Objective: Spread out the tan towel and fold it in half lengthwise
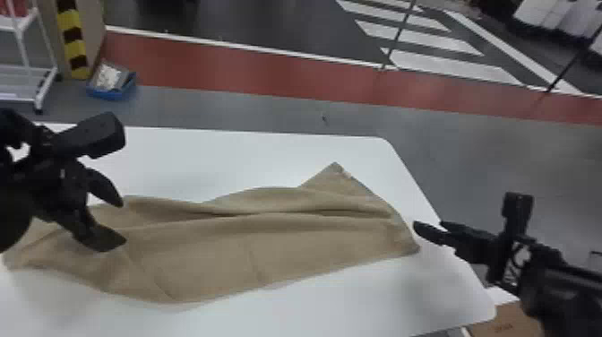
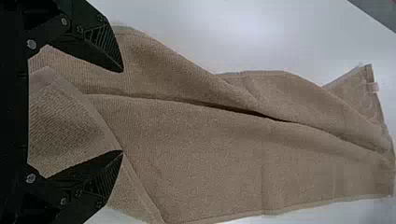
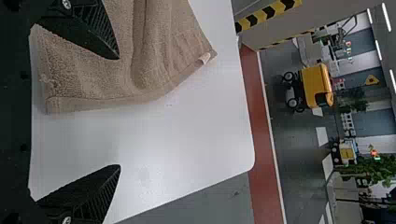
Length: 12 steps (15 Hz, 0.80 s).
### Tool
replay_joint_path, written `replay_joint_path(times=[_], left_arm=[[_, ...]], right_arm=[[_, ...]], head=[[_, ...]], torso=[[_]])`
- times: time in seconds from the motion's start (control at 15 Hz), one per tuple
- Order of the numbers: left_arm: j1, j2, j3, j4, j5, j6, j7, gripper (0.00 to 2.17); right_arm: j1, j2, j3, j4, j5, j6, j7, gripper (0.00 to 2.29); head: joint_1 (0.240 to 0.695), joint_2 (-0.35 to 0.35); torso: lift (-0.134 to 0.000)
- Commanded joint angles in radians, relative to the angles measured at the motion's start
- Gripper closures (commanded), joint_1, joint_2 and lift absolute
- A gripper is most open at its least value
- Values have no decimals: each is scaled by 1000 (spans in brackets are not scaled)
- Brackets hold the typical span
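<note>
The tan towel [image 1: 268, 246] lies in a long strip across the white table, with lengthwise creases and one corner sticking out at its far right. Over its left end my left gripper [image 1: 117, 224] stands open. In the left wrist view the towel [image 2: 210, 154] shows a long dark fold line, and the left gripper [image 2: 122, 111] has its fingers wide apart above it. My right gripper [image 1: 416, 226] is just beyond the towel's right end. In the right wrist view the right gripper [image 3: 119, 112] is open, and the towel's end [image 3: 107, 88], with a small white tag, lies near one finger.
The white table [image 1: 251, 157] has a rounded far right corner. Beyond it on the floor are a blue bin [image 1: 112, 85] and a white rack [image 1: 27, 67] at the left. A cardboard box [image 1: 510, 320] stands below the table's near right corner.
</note>
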<state>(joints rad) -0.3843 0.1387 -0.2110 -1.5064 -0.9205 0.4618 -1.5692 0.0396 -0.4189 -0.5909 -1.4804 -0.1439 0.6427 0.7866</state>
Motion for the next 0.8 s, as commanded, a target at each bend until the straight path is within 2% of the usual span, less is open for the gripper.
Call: replay_joint_path(times=[0.0, 0.2, 0.47, 0.73], left_arm=[[-90, -1, -68, 109, -27, 1, -12, 333], [-159, -5, -116, 212, -67, 1, -12, 333], [-208, 1, -117, 284, -110, 1, -12, 336], [-217, 15, -142, 296, -120, 4, -12, 353]], right_arm=[[10, -1, -9, 0, 0, 1, 0, 56], [23, -3, -29, 0, -2, -2, 2, 56], [31, -5, -43, 5, -3, -11, 2, 56], [34, -5, -43, 9, -3, -14, 2, 56]], head=[[695, -350], [695, -350], [695, -350], [695, -350]], torso=[[-120], [-120], [-120], [-120]])
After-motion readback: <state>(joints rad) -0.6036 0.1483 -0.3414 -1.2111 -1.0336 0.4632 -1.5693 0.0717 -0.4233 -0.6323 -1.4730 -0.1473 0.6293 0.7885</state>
